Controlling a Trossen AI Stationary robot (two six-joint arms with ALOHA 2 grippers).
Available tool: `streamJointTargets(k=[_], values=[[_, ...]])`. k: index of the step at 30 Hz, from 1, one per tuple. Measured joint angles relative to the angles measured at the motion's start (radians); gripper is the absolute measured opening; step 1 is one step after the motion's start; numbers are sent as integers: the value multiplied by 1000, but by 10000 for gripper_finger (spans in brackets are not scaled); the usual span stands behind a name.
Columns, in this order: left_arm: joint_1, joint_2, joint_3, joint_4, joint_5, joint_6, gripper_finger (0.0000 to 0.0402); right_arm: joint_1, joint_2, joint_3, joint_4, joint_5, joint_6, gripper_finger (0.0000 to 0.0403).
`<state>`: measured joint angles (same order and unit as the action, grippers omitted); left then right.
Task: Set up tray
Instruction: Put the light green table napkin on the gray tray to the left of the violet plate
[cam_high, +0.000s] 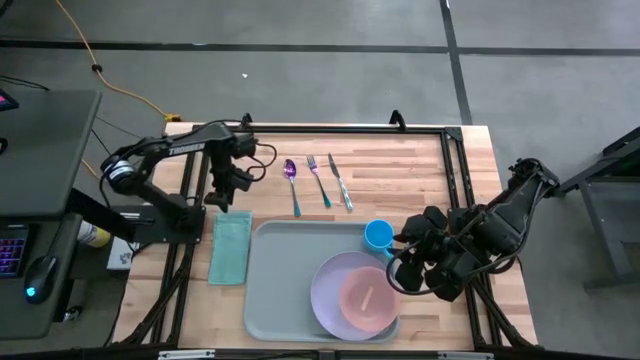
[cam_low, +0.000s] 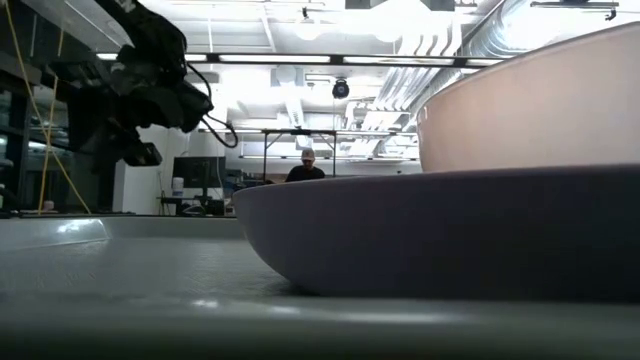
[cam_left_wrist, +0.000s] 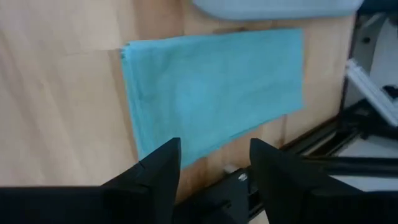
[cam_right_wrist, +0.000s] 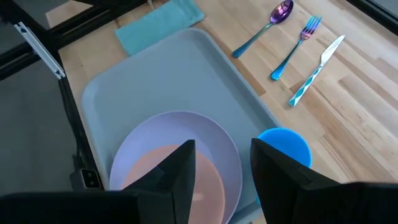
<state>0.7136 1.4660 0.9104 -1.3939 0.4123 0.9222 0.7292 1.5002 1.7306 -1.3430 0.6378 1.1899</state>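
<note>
The pale grey-blue tray (cam_high: 285, 290) lies at the table's near middle. On its right half sits a lavender plate (cam_high: 330, 280) carrying a pink dish (cam_high: 368, 297). A blue cup (cam_high: 378, 235) stands at the tray's far right corner. A folded teal cloth (cam_high: 230, 248) lies flat left of the tray. My left gripper (cam_high: 226, 197) hovers open above the cloth's (cam_left_wrist: 211, 87) far end. My right gripper (cam_high: 404, 266) is open just right of the plate (cam_right_wrist: 180, 134), above the tray's (cam_right_wrist: 168, 81) right edge, near the cup (cam_right_wrist: 285, 146).
A purple spoon (cam_high: 291, 180), fork (cam_high: 318, 178) and knife (cam_high: 340, 180) lie side by side on the wood beyond the tray. A black frame runs round the table edges. In the low view the plate (cam_low: 450, 230) fills the foreground, and a person (cam_low: 307, 165) sits far behind.
</note>
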Motion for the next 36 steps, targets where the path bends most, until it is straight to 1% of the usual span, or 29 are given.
streamJointTargets(k=[3, 8, 13, 18, 20, 27, 34, 36], values=[[0, 39, 0, 42, -32, 16, 234, 0, 0, 0, 0, 1, 4, 131], [1, 103, 0, 129, -37, 24, 245, -3, 0, 0, 0, 1, 14, 131], [1, 161, 0, 157, -33, 39, 248, -3, 0, 0, 0, -4, 26, 131], [1, 198, 0, 238, -57, 32, 248, -3, 0, 0, 0, -4, 41, 131], [0, 208, 0, 282, -60, 17, 248, -3, 0, 0, 0, -5, 45, 131], [0, 220, -9, 364, -65, -14, 248, -3, 0, 0, 4, -20, 60, 131], [3, 215, -89, 442, -49, -57, 248, -3, 0, 0, 16, -20, 63, 131], [2, 215, -94, 449, -41, -62, 248, -3, 0, 0, 16, -20, 63, 131]])
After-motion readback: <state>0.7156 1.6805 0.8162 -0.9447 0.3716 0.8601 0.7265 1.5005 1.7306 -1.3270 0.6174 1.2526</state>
